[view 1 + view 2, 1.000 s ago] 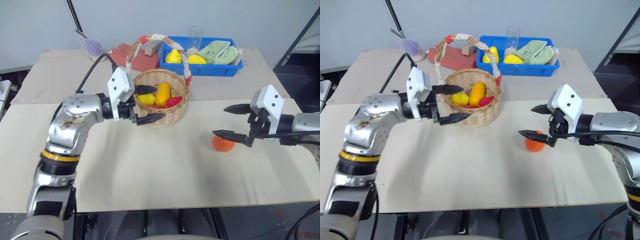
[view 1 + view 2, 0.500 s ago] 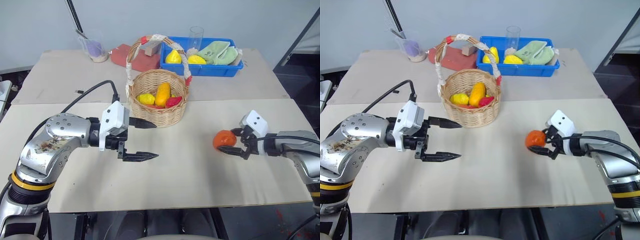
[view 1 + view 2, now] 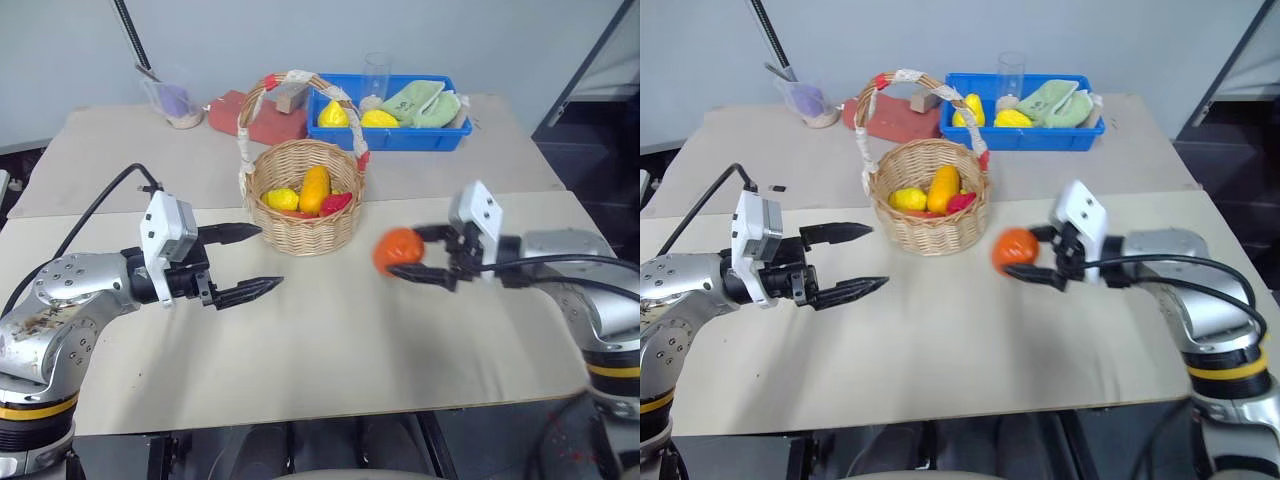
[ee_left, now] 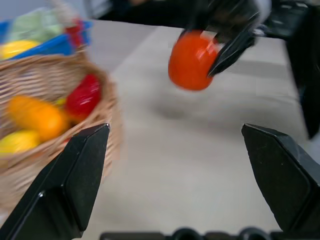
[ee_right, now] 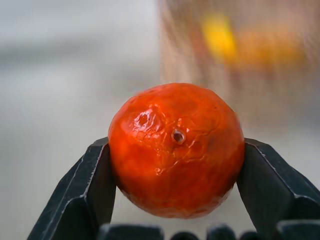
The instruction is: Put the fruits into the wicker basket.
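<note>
While the right gripper [image 3: 412,252] clamped the orange fruit [image 3: 397,250] above the table right of the wicker basket [image 3: 302,205], the left gripper [image 3: 246,261] gaped empty; the basket's contents were blurred in the wrist views.

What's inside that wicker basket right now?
The wicker basket holds a yellow fruit, an upright orange-yellow fruit and a red fruit. Part of another reddish fruit shows beneath them. The round orange fruit is outside, held in the right gripper.
</note>
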Tool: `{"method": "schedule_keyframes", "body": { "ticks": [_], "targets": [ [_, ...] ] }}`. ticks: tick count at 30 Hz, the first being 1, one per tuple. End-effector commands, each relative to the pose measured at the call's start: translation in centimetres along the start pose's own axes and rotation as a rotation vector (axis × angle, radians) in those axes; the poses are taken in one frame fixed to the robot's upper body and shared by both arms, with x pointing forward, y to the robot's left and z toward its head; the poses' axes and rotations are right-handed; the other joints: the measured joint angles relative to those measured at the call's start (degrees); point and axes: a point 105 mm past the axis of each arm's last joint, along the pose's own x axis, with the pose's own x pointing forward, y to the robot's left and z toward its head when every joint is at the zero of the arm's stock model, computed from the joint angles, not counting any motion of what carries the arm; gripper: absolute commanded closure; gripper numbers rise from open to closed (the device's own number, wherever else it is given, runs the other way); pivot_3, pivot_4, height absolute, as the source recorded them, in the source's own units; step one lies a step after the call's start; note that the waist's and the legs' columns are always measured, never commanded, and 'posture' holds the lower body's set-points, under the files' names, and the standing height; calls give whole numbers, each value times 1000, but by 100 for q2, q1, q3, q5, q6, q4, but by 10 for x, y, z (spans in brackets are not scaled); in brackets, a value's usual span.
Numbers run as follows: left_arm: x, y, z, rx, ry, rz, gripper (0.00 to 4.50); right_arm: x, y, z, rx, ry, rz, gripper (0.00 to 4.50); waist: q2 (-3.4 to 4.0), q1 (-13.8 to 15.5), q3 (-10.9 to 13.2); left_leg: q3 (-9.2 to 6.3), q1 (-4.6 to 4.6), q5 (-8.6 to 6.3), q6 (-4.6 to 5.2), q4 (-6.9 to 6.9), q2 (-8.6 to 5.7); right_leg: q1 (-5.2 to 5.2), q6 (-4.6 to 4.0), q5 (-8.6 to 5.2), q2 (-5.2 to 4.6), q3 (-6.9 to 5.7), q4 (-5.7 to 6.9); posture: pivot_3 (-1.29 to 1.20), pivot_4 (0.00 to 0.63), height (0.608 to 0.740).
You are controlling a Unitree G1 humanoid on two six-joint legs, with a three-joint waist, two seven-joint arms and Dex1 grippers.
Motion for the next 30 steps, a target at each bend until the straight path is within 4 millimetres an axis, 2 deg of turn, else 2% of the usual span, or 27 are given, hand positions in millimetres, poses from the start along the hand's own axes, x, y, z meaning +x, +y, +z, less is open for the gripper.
{"method": "schedule_keyframes", "body": {
  "ticks": [1,5,9,11,12,13,18,22,24,26,30],
  "targets": [
    [-9,8,14,-35,-105,109,0,30,-6,30,-28,-113,-49,1406,0,41,0,-3,-3,0,-1,0,-1,0,0,0,-6,-4,0,0,150,740],
    [-8,3,14,-19,-93,112,0,71,-35,39,-48,-165,-214,1406,-2,80,-1,-2,-6,8,-15,1,-16,-3,0,1,-20,-8,33,0,150,740],
    [-5,3,20,-9,-123,128,0,91,-57,41,-54,-182,-328,1406,-1,85,-1,-4,-10,20,-35,-6,-35,-11,0,1,-26,-10,32,0,150,740],
    [-5,5,23,10,-133,149,0,95,-64,40,-67,-182,-358,340,-1,79,-1,-5,-10,21,-38,-8,-36,-11,0,1,-25,-11,32,0,150,740],
    [-5,6,24,14,-136,157,0,95,-63,42,-64,-193,-354,43,-1,70,-1,-5,-9,21,-38,-10,-36,-11,0,1,-25,-11,32,0,150,740],
    [-4,7,24,17,-139,165,0,95,-61,44,-65,-203,-346,15,-1,53,-1,-6,-9,21,-38,-11,-35,-11,0,1,-24,-11,32,0,150,740],
    [-1,12,25,37,-155,200,0,82,-36,49,-86,-241,-243,15,-1,-9,-1,-9,-9,19,-34,-17,-30,-14,-1,2,-19,-11,33,0,150,740],
    [2,15,23,47,-151,207,0,57,-9,43,-111,-233,-157,15,-1,20,-1,-13,-10,16,-30,-17,-30,-10,-1,2,-20,-15,31,0,150,740],
    [3,15,22,52,-145,202,0,45,-1,37,-106,-219,-147,15,-1,14,0,-11,-10,15,-27,-15,-32,-8,-1,2,-23,-15,30,0,150,740],
    [3,15,22,56,-140,199,0,35,-8,31,-81,-213,-212,15,-1,6,0,-10,-8,14,-27,-15,-31,-7,-1,2,-22,-13,29,0,150,740],
    [6,12,21,54,-133,166,0,18,-44,22,28,-244,-471,15,-1,-8,-1,-9,-4,15,-27,-16,-27,-9,-2,1,-14,-11,31,0,150,740]
  ]
}}
